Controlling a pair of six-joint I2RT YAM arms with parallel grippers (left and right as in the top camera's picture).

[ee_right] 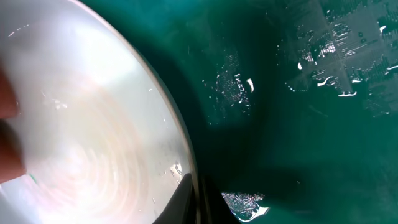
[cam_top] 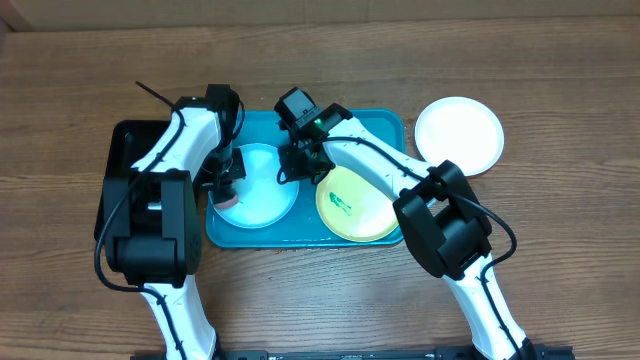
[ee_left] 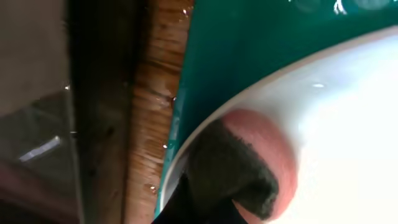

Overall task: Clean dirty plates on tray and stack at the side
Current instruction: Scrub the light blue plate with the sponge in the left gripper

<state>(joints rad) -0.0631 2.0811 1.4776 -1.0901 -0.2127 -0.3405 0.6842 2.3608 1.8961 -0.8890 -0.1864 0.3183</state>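
Observation:
The turquoise tray (cam_top: 385, 125) holds the light blue plate (cam_top: 262, 190) on its left and the pale yellow plate with a yellowish rim (cam_top: 358, 208), marked by a teal smear, on its right. The white plate (cam_top: 458, 135) lies on the table to the right of the tray. My left gripper (cam_top: 228, 188) is shut on a pink sponge with a dark pad (ee_left: 249, 168) and presses it on the blue plate's (ee_left: 348, 124) left edge. My right gripper (cam_top: 300, 165) pinches that plate's right rim (ee_right: 196, 199). The plate (ee_right: 81, 137) and the tray floor (ee_right: 298, 124) look wet.
A smaller black tray (cam_top: 125, 150) lies on the wooden table just left of the turquoise tray; its edge also shows in the left wrist view (ee_left: 37, 124). A strip of bare wood (ee_left: 155, 93) separates the two trays.

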